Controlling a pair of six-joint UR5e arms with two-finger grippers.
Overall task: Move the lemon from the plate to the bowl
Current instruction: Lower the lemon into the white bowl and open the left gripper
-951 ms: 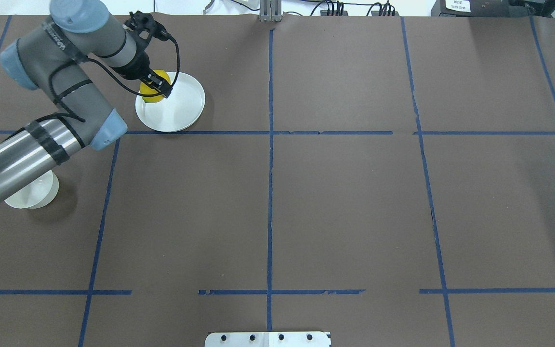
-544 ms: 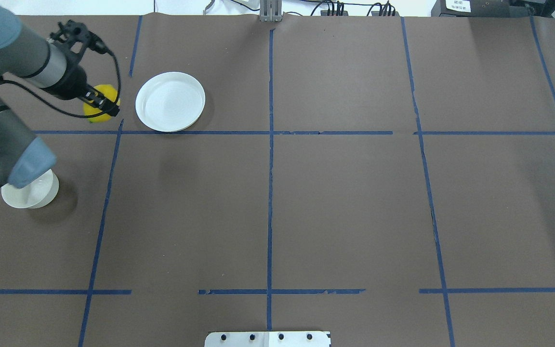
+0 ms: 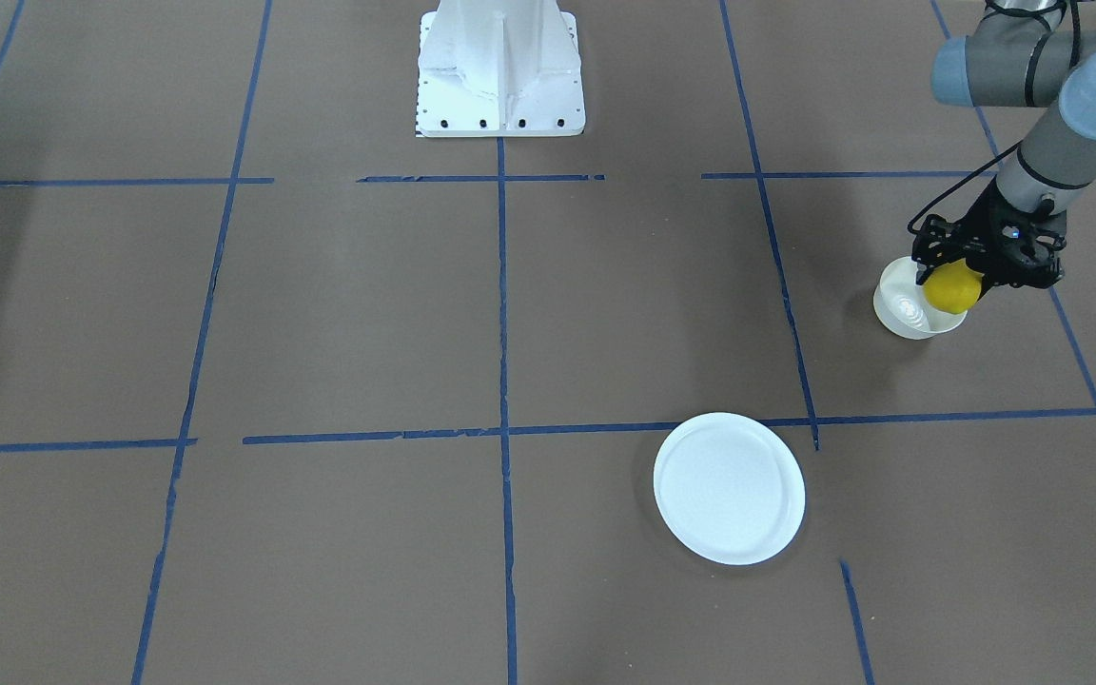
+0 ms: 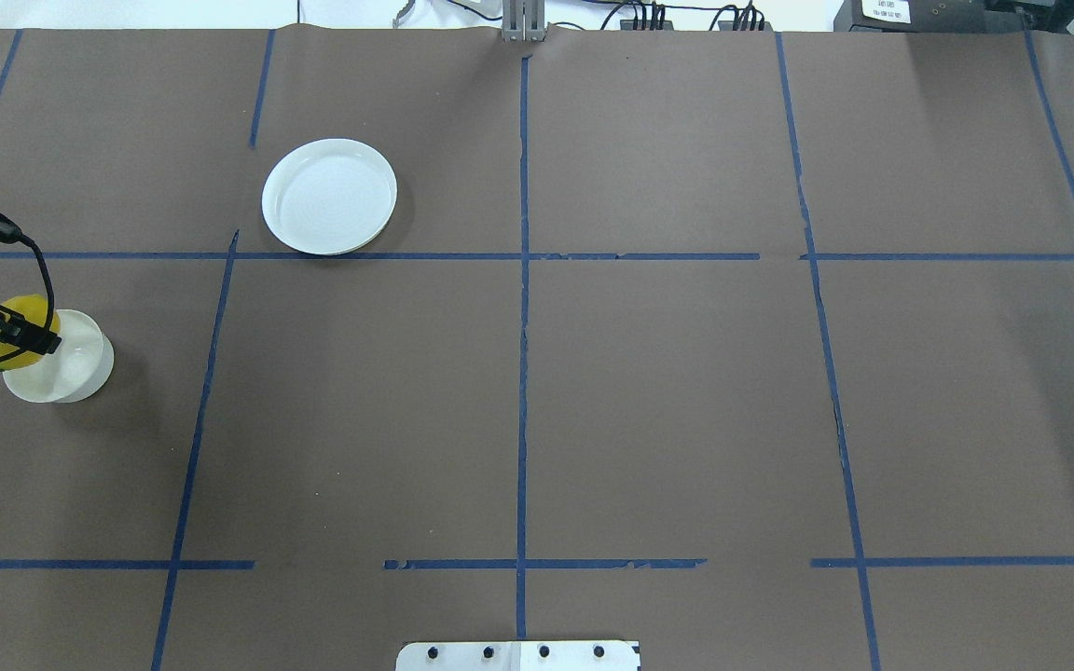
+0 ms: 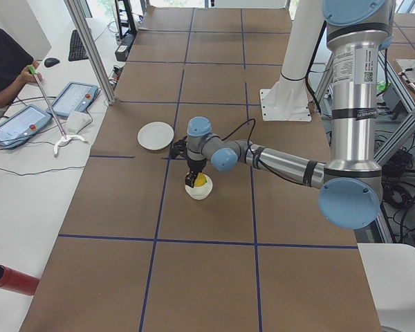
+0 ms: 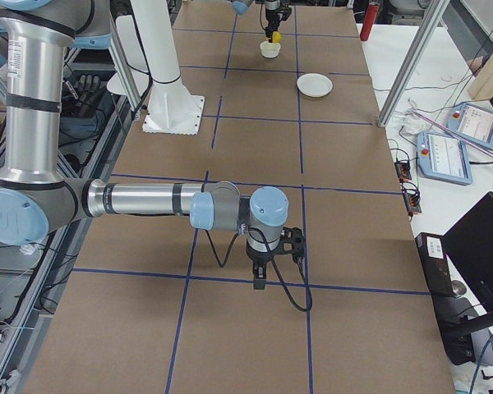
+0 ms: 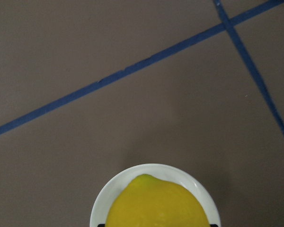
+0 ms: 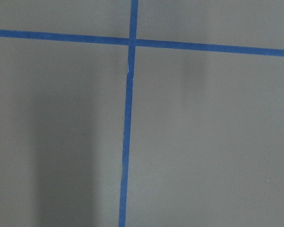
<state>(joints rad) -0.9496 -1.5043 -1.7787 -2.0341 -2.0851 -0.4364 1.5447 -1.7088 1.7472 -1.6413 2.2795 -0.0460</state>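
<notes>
Jaws of our left gripper (image 3: 959,282) clamp the lemon (image 3: 949,290) above the bowl (image 3: 898,309). We would centre it, lower inside the rim, then release gently. Whether our right gripper (image 6: 259,283) has jaws apart, we cannot tell.

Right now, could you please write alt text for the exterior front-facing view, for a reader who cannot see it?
The robot's left hand holds a yellow lemon just above a small white bowl at the picture's right, on a brown table crossed by blue tape lines. An empty white plate lies nearer the camera.
</notes>
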